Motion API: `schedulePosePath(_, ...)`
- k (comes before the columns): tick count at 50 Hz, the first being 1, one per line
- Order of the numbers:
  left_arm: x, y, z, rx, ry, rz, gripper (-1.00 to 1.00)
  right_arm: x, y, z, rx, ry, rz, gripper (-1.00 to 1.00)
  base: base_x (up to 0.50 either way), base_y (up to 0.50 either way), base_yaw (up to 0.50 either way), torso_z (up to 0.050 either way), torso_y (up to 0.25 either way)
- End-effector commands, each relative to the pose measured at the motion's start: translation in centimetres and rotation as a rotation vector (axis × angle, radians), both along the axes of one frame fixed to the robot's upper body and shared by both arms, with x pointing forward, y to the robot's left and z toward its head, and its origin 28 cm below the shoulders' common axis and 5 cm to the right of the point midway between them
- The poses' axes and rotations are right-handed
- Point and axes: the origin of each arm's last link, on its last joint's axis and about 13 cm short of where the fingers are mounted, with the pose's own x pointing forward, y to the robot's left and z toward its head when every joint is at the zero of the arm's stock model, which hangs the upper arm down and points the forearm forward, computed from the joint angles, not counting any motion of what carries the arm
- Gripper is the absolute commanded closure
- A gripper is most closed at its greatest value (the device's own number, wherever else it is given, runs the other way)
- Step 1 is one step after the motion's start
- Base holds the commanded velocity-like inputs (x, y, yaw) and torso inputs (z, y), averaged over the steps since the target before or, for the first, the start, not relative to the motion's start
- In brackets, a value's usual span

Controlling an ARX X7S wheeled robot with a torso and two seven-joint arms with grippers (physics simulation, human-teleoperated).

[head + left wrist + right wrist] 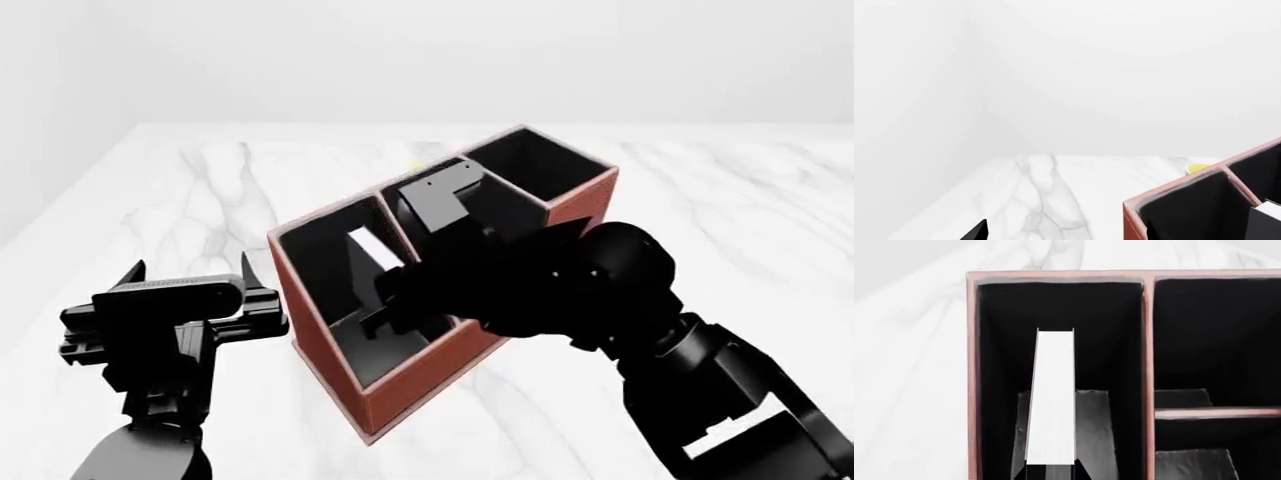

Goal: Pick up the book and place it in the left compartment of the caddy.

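Observation:
The reddish-brown caddy (441, 372) stands on the marble table in the middle of the head view. My right gripper (390, 300) reaches down into its left compartment (318, 245) and is shut on the book (372, 250), which stands on edge inside. In the right wrist view the book's white page edge (1053, 395) rises between black walls of the left compartment (1104, 335), with the gripper (1051, 475) at its lower end and the caddy rim (1054, 275) beyond. My left gripper (191, 272) is open and empty, left of the caddy. One of its fingertips (977, 232) shows beside the caddy corner (1134, 222).
The white marble table (694, 200) extends around the caddy, with white walls behind. A small yellow object (1197, 168) lies on the table behind the caddy. The caddy's middle section has a low divider (1217, 413), and the taller square end section (541, 165) is at the far right.

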Motion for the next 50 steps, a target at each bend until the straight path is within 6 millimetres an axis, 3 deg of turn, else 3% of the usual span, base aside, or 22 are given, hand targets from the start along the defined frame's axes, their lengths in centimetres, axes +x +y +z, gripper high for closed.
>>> schedulePosePath(1, -0.1, 0.0, 0.1, 0.000, -0.003, 0.000, -1.00, 0.7, 0.2, -1.1, -0.020, -0.026, -0.014, 1.00, 0.00, 0.00, 0.00, 0.000, 0.000)
schedulePosePath(23, -0.1, 0.0, -0.2, -0.003, 0.003, 0.003, -1.00, 1.2, 0.3, -2.9, -0.044, 0.009, -0.006, 1.00, 0.00, 0.00, 0.00, 0.000, 0.001)
schedulePosePath(33, -0.1, 0.1, -0.2, -0.003, 0.004, 0.003, -1.00, 1.3, 0.4, -2.8, -0.041, 0.014, -0.002, 1.00, 0.00, 0.00, 0.00, 0.000, 0.001)
schedulePosePath(34, -0.1, 0.1, -0.2, -0.003, 0.003, 0.004, -1.00, 1.3, 0.4, -2.8, -0.044, 0.011, -0.002, -1.00, 0.00, 0.00, 0.00, 0.000, 0.000)
schedulePosePath(50, -0.1, 0.1, -0.1, -0.002, 0.000, 0.004, -1.00, 1.3, 0.4, -2.5, -0.044, 0.006, -0.002, -1.00, 0.00, 0.00, 0.00, 0.000, 0.000)
